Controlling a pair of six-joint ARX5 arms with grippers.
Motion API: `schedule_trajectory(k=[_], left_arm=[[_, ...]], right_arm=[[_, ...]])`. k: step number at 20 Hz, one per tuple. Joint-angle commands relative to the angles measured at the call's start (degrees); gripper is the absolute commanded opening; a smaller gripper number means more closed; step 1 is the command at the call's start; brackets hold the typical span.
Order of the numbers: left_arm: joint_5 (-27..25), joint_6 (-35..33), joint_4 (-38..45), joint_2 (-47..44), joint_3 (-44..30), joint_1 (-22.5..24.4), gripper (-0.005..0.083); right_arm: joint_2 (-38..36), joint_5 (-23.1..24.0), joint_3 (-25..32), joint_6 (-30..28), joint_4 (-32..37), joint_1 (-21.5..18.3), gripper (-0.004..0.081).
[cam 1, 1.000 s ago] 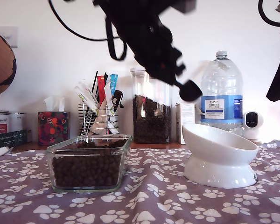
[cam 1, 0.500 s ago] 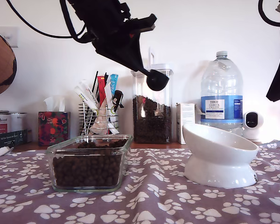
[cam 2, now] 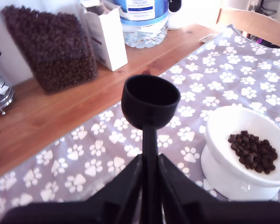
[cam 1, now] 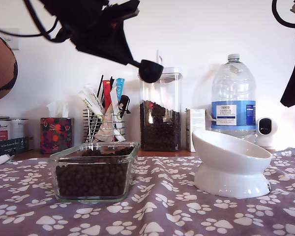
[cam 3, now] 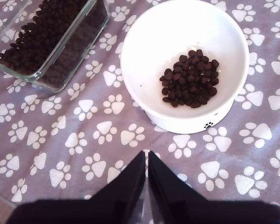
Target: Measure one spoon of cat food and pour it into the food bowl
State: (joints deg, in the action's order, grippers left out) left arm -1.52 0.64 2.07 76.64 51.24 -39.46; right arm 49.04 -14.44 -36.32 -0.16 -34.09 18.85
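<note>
Your pour looks done: brown kibble pellets (cam 3: 190, 78) lie in the glossy white ceramic bowl (cam 1: 232, 164), lower right of the exterior view. My first gripper (cam 2: 148, 176) clamps the black plastic scoop (cam 2: 150, 100), its cup empty, upper centre there. My second gripper (cam 3: 147, 173) hangs closed and empty above the bowl.

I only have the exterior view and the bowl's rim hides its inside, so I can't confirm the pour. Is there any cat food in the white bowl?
Observer: Yes. The second wrist view shows a small pile of cat food lying in the food bowl.
Operator: Is the spoon emptied out?
Observer: The first wrist view looks into the spoon cup, and no kibble shows in it.
Operator: How is the spoon held?
Observer: My first gripper is shut on the spoon's handle.
Operator: And the other gripper?
Observer: My second gripper has its fingers together, holding nothing, above the paw-print cloth near the bowl.
</note>
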Motion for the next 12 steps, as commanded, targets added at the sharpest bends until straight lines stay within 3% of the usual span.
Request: schedule_trajectory(k=[1, 6, 12], left_arm=[[-0.04, 2.51, 6.4, -3.48, -7.48, 0.76, -0.0019], [-0.48, 9.92, 20.59, -9.86, -23.58, 3.63, -0.0019], [-0.33, 9.92, 15.1, -9.44, -27.47, 3.85, -0.0019]], right_arm=[[0.22, 0.04, -0.63, -0.37, 0.39, 0.13, -0.001], [0.22, 0.02, -0.63, -0.35, 0.42, 0.13, -0.001], [0.22, -0.04, -0.63, -0.33, 1.03, 0.15, -0.001]])
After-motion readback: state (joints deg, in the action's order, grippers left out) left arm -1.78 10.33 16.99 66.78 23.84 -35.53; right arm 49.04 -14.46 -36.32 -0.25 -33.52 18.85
